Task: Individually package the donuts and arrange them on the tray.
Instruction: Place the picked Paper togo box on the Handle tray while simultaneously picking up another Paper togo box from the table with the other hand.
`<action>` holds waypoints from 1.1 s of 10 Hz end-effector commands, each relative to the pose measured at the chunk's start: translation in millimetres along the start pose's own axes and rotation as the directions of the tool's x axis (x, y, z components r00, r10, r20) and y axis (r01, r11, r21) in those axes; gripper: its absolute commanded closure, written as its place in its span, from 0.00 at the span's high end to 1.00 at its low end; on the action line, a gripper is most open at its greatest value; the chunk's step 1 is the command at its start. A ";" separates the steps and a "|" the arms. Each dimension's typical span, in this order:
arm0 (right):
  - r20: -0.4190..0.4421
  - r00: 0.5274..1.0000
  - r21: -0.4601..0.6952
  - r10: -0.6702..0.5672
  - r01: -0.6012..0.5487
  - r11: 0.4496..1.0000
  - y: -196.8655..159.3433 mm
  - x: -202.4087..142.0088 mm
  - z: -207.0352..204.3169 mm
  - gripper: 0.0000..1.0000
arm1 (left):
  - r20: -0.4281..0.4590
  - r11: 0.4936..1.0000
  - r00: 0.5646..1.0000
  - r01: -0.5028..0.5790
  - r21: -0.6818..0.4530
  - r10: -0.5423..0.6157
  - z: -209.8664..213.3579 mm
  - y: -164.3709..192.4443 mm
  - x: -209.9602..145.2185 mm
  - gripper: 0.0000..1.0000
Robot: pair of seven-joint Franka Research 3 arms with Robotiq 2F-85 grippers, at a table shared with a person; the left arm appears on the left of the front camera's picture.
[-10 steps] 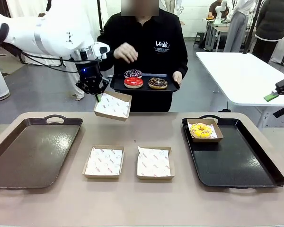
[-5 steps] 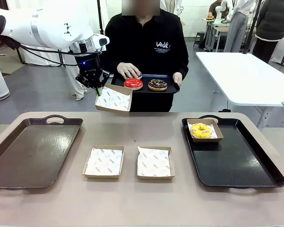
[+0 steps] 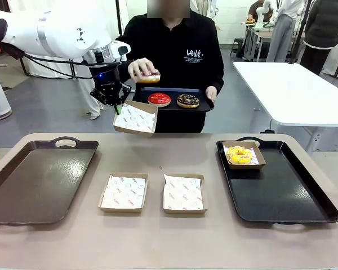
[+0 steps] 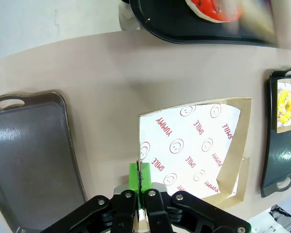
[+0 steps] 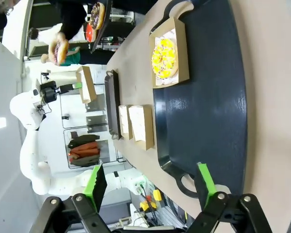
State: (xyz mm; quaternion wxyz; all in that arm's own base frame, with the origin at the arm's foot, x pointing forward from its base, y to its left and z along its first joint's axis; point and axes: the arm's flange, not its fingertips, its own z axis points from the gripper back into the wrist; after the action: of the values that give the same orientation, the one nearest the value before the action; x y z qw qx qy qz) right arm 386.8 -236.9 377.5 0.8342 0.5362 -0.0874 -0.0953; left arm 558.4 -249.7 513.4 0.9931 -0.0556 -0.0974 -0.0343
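Note:
My left gripper (image 3: 116,107) is shut on the edge of a paper-lined cardboard box (image 3: 134,118), holding it in the air just left of the small black tray (image 3: 172,105) that the person carries. On that tray lie a red donut (image 3: 159,99) and a chocolate donut (image 3: 187,100). The person's hand holds the purple donut (image 3: 148,76) above it. The yellow donut (image 3: 240,154) sits in a box on the black tray (image 3: 281,197) at the right. In the left wrist view the left gripper (image 4: 139,175) pinches the box (image 4: 194,145). My right gripper (image 5: 150,179) is open off to the right of the black tray.
Two empty lined boxes (image 3: 124,192) (image 3: 183,194) lie at the table's middle front. A brown tray (image 3: 39,177) with nothing on it sits at the left. A white table (image 3: 287,90) stands behind at the right, with people beyond it.
The left gripper carried the box up beside the person's tray, then held still. The person's hand picked the purple donut off the small tray. The right gripper slid out past the right edge.

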 end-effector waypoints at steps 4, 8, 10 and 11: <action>0.000 1.000 0.000 0.000 0.000 1.000 0.0 0.0 0.0 0.95 | 0.000 1.000 1.000 0.005 0.001 -0.005 0.6 1.3 -0.4 0.00; 0.000 1.000 0.000 0.000 0.000 1.000 0.0 0.0 0.0 0.95 | 0.000 1.000 1.000 0.005 0.001 -0.005 0.6 1.3 -0.4 0.00; 0.000 1.000 0.000 0.000 0.000 1.000 0.0 0.0 0.0 0.95 | 0.000 1.000 1.000 0.005 0.001 -0.005 0.6 1.3 -0.4 0.00; 0.000 1.000 0.000 0.000 0.000 1.000 0.0 0.0 0.0 0.95 | 0.000 1.000 1.000 0.005 0.001 -0.005 0.6 1.3 -0.4 0.00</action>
State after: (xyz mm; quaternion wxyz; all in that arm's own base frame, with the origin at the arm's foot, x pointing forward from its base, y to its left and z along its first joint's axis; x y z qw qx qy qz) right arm 388.3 -236.1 377.1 0.8335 0.5368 -0.0901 -0.0956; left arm 558.4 -249.8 513.3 0.9931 -0.0556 -0.0973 -0.0344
